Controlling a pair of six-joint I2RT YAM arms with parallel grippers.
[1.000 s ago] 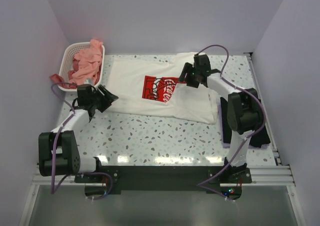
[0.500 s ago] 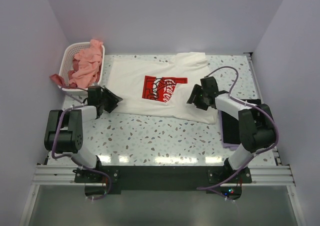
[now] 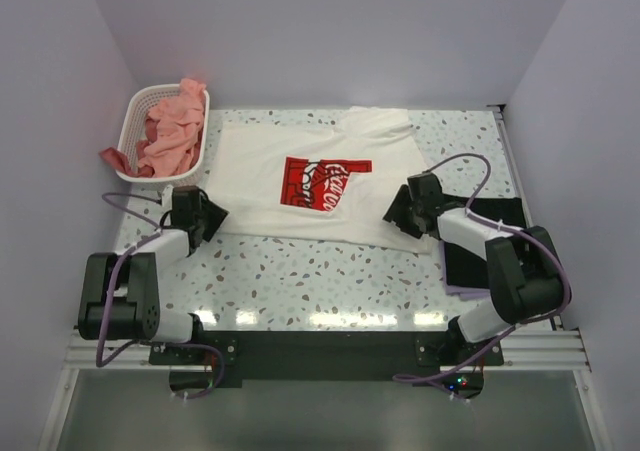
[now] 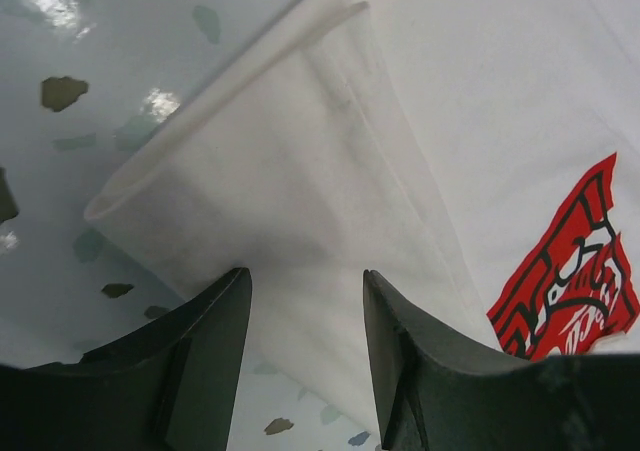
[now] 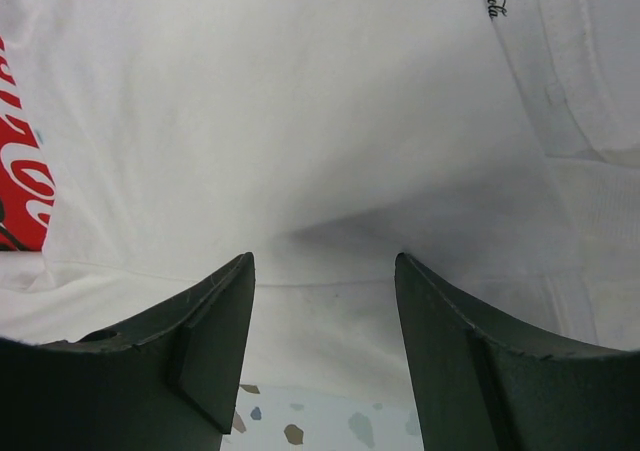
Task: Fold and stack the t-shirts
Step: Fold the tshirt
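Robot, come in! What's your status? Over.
Left tool open, right tool open, both at near edge of white shirt. Shirt partly folded. Pink shirts in basket, nothing blocking.

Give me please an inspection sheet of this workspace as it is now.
Surface: speckled table, glossy.
Job's things: cream-white t-shirt partly folded, logo up; pink shirts heaped in the basket; black cloth at the right edge.
Clutter: nothing seen.
Claws: left claw open over the shirt's near left corner; right claw open over its near hem.
Cables: purple cables loop on both sides.
Surroundings: plain walls; nothing else seen.
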